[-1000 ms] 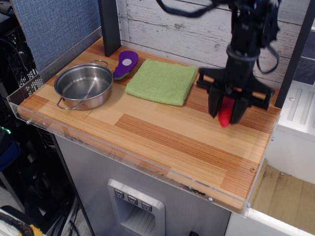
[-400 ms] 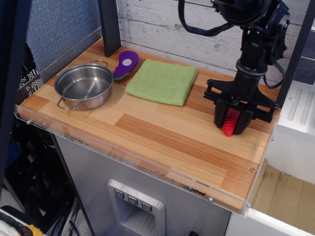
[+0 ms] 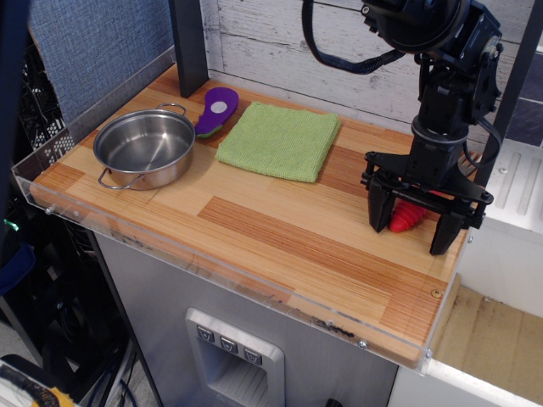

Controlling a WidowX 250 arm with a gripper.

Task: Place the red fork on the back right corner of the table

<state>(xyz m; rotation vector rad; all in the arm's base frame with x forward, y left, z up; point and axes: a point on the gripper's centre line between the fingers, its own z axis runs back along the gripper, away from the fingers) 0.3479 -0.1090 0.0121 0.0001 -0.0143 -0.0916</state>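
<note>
Red fork (image 3: 405,217) – ribbed handle showing, lying near right edge of striped wooden table (image 3: 280,233)

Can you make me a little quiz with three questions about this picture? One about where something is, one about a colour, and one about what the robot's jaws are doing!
1. Where is the steel pot?
A. On the left side of the table
B. On the green cloth
C. Under the gripper

2. What colour is the folded cloth?
A. Blue
B. Green
C. Red

3. What are the jaws of the gripper doing?
A. Squeezed shut on the purple utensil
B. Spread open with the red fork between them
C. Holding the pot up

Answers:
1. A, the pot stands near the table's left end, apart from the cloth.
2. B, the cloth is light green.
3. B, the two jaws stand wide apart with the fork's red handle showing between them, low at the tabletop.
</note>
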